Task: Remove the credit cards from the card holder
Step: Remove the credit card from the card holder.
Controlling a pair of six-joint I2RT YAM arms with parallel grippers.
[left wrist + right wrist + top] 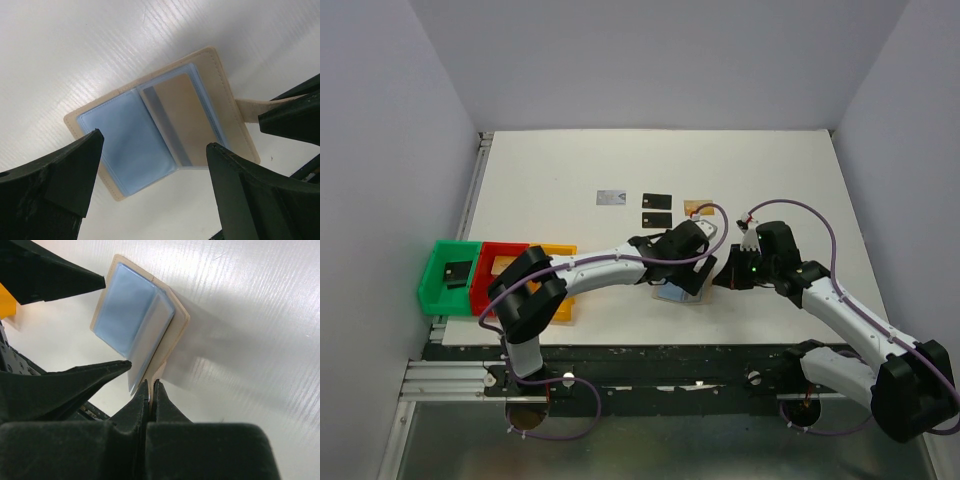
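The card holder (pixel 165 135) lies open, blue-grey inside up, on the white worktop (pixel 770 170) toward its near edge, with a gold-orange card (pixel 187 115) showing in one sleeve. The right end effector (pixel 151 385) is pinched together on the holder's tan tab (pixel 252 107). The left end effector (pixel 152 145) hangs above the holder, its fingers spread wide to either side and touching nothing. Four loose credit cards (pixel 658 200) lie clustered farther back, well apart from the holder.

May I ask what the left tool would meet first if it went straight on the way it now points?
Likely the open card holder, near its fold beside the gold card; depth unclear.
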